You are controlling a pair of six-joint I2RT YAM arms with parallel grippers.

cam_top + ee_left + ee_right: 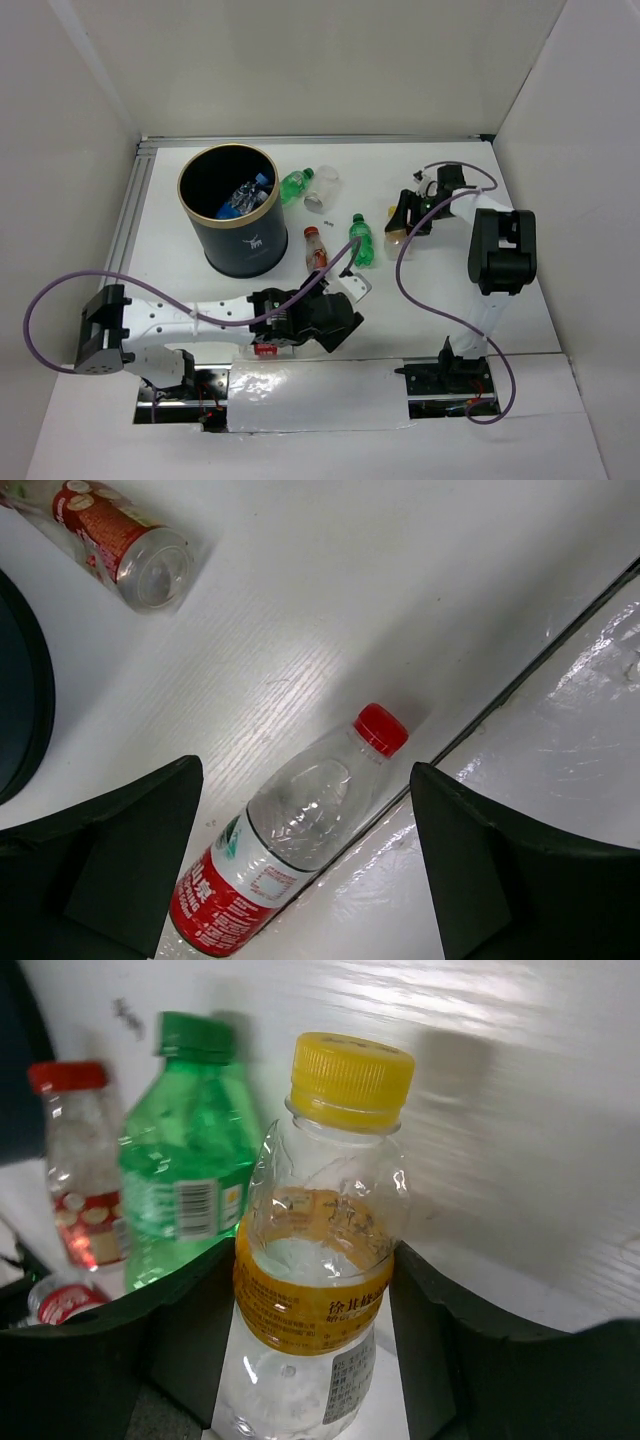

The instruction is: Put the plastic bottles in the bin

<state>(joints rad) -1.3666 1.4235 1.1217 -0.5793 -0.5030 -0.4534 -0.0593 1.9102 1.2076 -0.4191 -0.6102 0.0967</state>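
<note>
The black bin (240, 245) with a gold rim stands at back left and holds several bottles. My left gripper (343, 288) is open; in the left wrist view its fingers (120, 850) straddle a lying clear bottle with red cap and red label (285, 835) without touching it. My right gripper (403, 224) is shut on a lying clear bottle with a yellow cap and orange label (318, 1260), also seen from above (396, 236). A green bottle (362, 240) and a red-capped bottle (315, 246) lie between the grippers.
Another green bottle (295, 184) and a clear crumpled bottle (325, 182) lie right of the bin. The bin wall (20, 710) is at the left edge of the left wrist view. A seam (540, 660) marks the glossy front strip. White walls enclose the table.
</note>
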